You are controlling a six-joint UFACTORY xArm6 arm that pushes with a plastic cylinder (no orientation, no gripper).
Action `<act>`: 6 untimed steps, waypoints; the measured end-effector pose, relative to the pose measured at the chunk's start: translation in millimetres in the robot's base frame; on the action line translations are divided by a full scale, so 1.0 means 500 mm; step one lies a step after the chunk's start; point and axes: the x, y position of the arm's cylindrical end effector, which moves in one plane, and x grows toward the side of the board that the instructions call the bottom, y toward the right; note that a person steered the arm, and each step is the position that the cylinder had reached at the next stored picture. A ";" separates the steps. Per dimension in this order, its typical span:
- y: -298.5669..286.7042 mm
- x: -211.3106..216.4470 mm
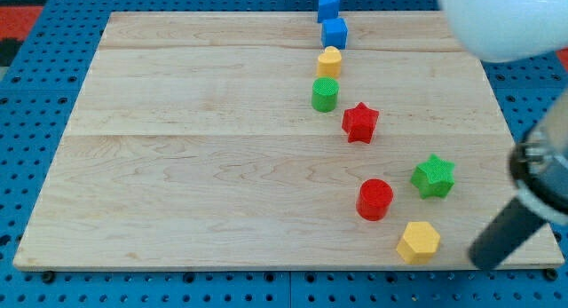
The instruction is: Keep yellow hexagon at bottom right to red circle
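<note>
The yellow hexagon [418, 240] lies near the board's bottom edge at the view's right. The red circle [374, 199] stands just above and to the left of it, a small gap between them. My tip [484, 260] is the lower end of the dark rod at the bottom right, to the right of the yellow hexagon and slightly lower, apart from it.
A green star [433, 176] sits right of the red circle. A red star [360, 122], green circle [325, 94], yellow heart [329, 61] and two blue blocks [334, 32] [327, 4] run up toward the top. The wooden board [177, 166] rests on a blue pegboard.
</note>
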 end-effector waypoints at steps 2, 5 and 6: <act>-0.153 -0.004; -0.308 -0.002; -0.299 -0.041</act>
